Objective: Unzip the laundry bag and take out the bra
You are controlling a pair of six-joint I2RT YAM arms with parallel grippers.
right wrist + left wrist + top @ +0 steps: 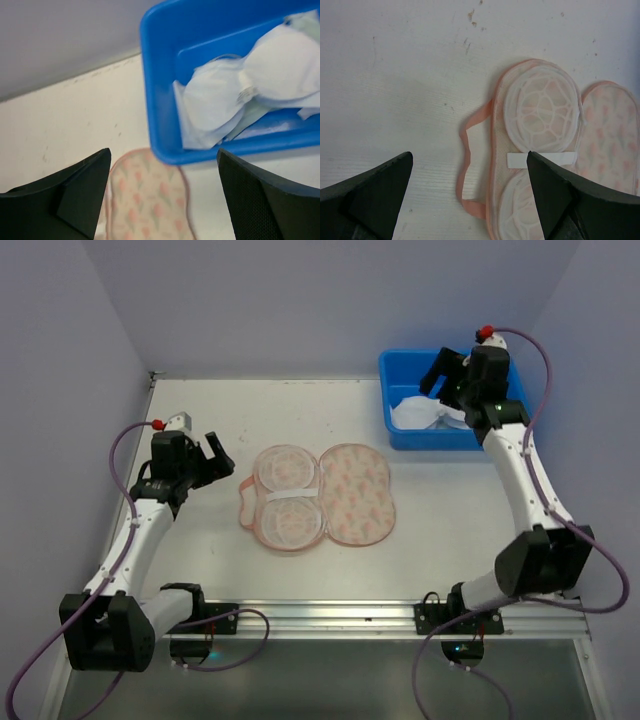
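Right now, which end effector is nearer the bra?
Right. The right end effector hovers over the bra in the blue tub; the left end effector is far off, beside the laundry bag.

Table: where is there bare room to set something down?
Bare: the far strip between the bag and back wall, left of the tub; the patch between bag and right arm. Crowded: the bag's left, by its strap and the left gripper; the tub, holding the bra.
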